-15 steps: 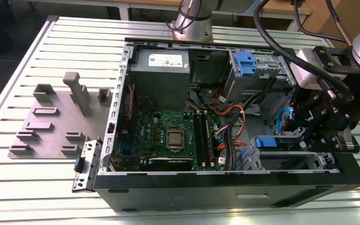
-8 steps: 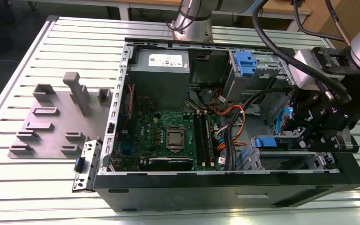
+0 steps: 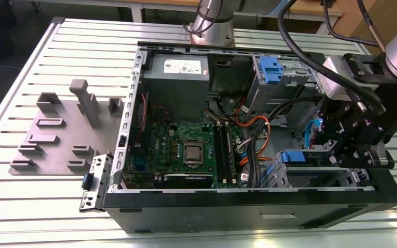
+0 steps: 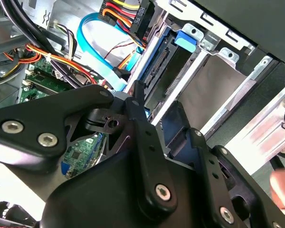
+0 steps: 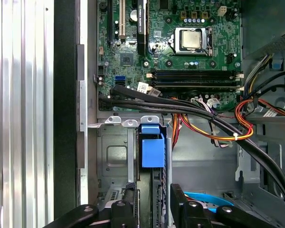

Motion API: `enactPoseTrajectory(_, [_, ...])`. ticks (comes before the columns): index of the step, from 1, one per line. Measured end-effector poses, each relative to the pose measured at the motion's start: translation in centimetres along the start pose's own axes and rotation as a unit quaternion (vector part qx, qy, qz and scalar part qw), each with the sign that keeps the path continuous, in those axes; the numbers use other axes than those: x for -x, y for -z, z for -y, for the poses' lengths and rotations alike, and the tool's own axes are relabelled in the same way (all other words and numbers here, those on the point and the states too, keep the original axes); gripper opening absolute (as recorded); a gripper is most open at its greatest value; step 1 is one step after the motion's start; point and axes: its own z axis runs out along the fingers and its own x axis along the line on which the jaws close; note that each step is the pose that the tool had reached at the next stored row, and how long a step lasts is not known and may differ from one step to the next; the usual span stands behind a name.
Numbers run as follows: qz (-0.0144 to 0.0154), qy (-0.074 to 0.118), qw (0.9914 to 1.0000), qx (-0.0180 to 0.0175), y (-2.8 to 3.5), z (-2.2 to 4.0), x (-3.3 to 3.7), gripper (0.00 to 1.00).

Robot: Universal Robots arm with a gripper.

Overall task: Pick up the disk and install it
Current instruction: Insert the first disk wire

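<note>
First wrist view shows the disk (image 5: 153, 176) standing on edge in a slot of the grey sheet-metal drive cage (image 5: 114, 156). Its narrow dark end faces out of the open side of the computer case (image 3: 254, 209), and its long axis appears to run down into the bay. That exposed edge runs from the gripper (image 5: 153, 199) toward the green motherboard (image 5: 180, 66) and ends in a blue plastic tab (image 5: 152, 146). The black, bolted gripper is part open around the disk's end. In the second wrist view a ribbed connector strip (image 4: 157, 71) lines the exposed end. Orange, yellow and red cables (image 5: 242, 127) curve beside the cage.
</note>
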Motion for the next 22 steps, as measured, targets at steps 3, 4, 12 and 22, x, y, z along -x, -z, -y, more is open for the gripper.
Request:
enactPoseTrajectory(3, [0.0, 0.0, 1.0, 0.0, -0.01, 0.0, 0.0, 0.42])
enactPoseTrajectory(4, [0.0, 0.0, 1.0, 0.0, -0.01, 0.0, 0.0, 0.42])
enactPoseTrajectory(12, [0.0, 0.0, 1.0, 0.0, 0.12, 0.0, 0.0, 0.42])
enactPoseTrajectory(22, [0.0001, 0.0, 1.0, 0.0, 2.45, -0.07, 0.07, 0.42])
